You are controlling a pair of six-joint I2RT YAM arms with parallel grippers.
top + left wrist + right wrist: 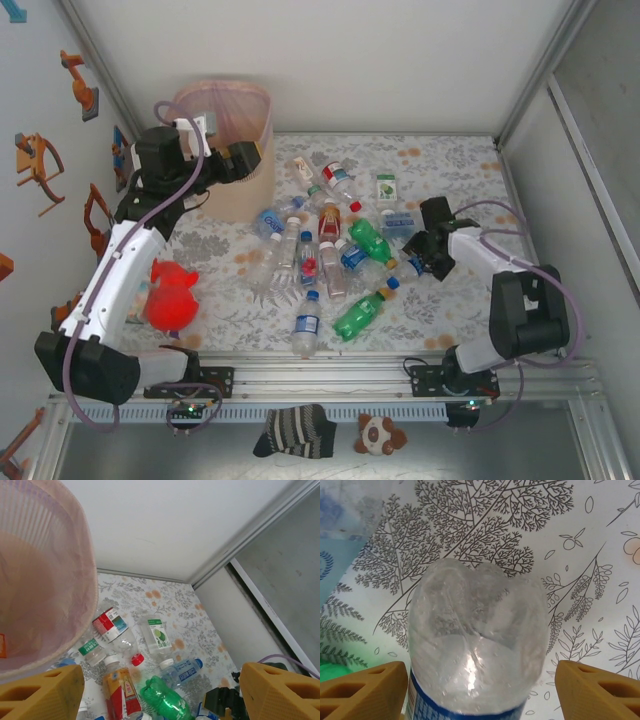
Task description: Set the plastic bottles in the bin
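Above the arms, the fixed camera looks down on a tabletop covered in a grey leaf-and-flower print, closed in by white walls and an aluminium frame. The bin, beige with a pink bag folded over its rim, stands at the far left corner. The plastic bottles lie in a loose heap on the tabletop to the right of the bin. A red plush toy lies nearer than the bin, beside the left arm. Bare print runs along the far edge right of the bin. The right arm reaches into the side of the heap farthest from the bin. Seen from the left wrist, the bin is close by and the yellow fingers are wide apart, so the left jaws are released and empty. Below them are a red, white and blue label and a white label with a lime picture, their writing too small to read. At the right wrist, the right jaws are spread either side of a clear bottle with a blue band. A slip of print shows between it and one finger, so they are not clamped.
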